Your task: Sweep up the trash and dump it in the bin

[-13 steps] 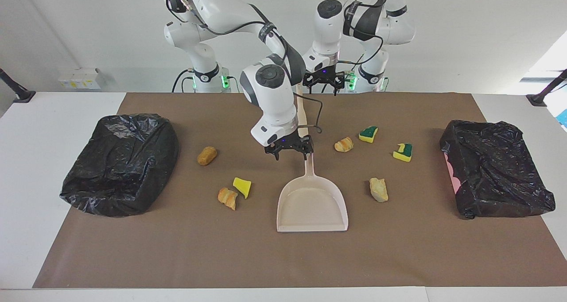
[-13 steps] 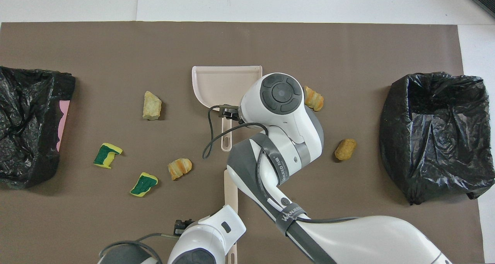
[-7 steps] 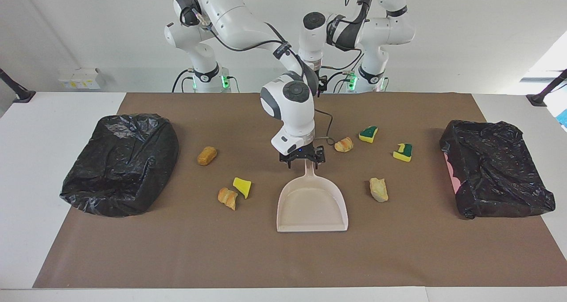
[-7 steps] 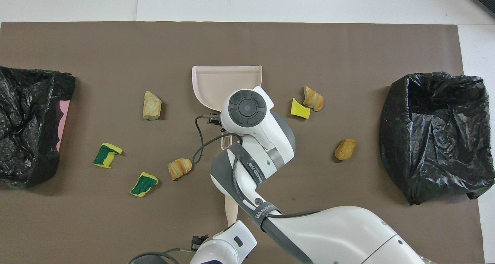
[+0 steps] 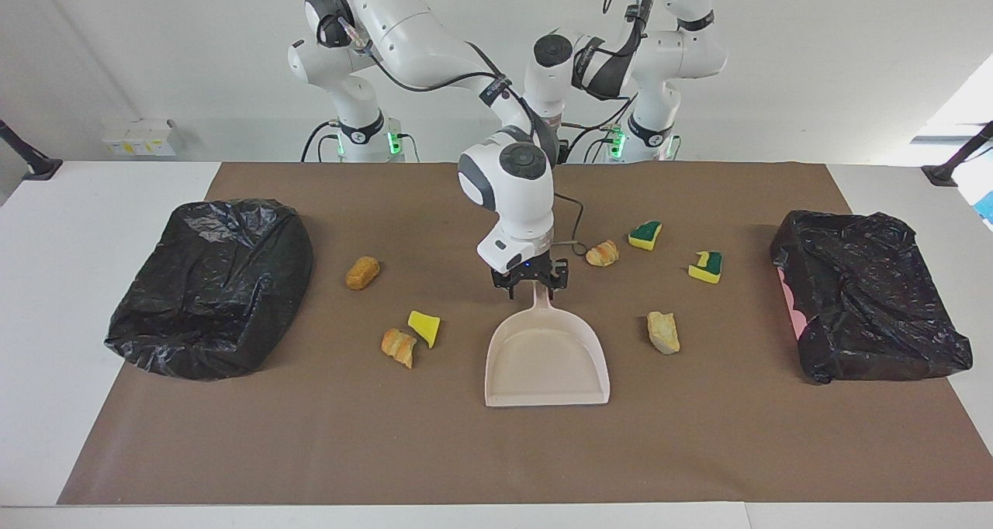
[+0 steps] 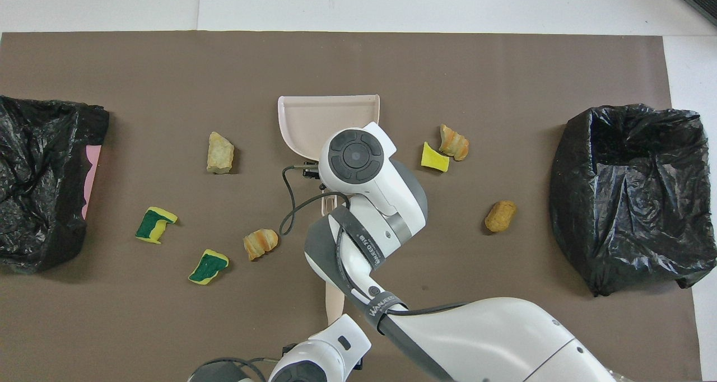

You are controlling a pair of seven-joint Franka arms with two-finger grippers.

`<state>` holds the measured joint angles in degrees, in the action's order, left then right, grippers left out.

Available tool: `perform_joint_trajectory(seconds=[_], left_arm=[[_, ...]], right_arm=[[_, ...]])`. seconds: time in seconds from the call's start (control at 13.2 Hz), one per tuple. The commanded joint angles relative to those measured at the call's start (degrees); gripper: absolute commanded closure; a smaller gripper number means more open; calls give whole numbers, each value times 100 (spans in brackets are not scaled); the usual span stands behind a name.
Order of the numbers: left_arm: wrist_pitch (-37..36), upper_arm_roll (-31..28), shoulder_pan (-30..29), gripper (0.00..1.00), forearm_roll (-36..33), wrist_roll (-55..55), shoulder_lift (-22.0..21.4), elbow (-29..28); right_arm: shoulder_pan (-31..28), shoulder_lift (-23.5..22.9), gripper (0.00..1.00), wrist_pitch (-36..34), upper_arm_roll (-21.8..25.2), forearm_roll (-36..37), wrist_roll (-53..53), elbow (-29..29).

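1. Trash, seven small scraps, lay loose on the brown paper mat (image 5: 496, 451) covering the bench. A golden-brown nugget (image 5: 362, 272), a yellow sponge wedge (image 5: 424, 327) and a bread-like piece (image 5: 399, 347) sat toward the right arm's end. A second bread-like piece (image 5: 603, 253), two green-topped sponge bits (image 5: 645, 234) (image 5: 705, 267) and a beige chunk (image 5: 663, 332) sat toward the left arm's end.
2. Between the two groups lay the pale pink plastic dustpan (image 5: 547, 358), flat, its handle pointing toward the robots.
3. The right pincer (image 5: 530, 274) was low at that handle. It was still spread and closing, not yet pinching.
4. A good grip would probably sit square across the handle, firm before any lift, so the pan stays level.
5. The left pincer (image 6: 289, 348) was over the beige brush handle (image 6: 334, 298); its state could not be told.
6. Two black bag-lined bins (image 5: 213, 285) (image 5: 869, 304) stood at the bench's ends, well apart from the scraps.
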<state>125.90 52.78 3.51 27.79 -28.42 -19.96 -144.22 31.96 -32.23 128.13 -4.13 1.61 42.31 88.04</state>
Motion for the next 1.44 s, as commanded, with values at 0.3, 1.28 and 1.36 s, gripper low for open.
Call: perform_joint_trajectory(seconds=[0.3, 1.28, 1.36], left_arm=[[49, 30, -35, 58, 122, 126, 132, -10], [-1312, -1489, -79, 100, -747, 1374, -184, 149], [-1322, -1594, -96, 100, -757, 1575, -175, 131]], right_arm=[[-49, 41, 53, -175, -18, 164, 32, -50], [-102, 393, 92, -807, -26, -73, -1249, 275], [-93, 410, 100, -842, -26, -73, -1513, 275]])
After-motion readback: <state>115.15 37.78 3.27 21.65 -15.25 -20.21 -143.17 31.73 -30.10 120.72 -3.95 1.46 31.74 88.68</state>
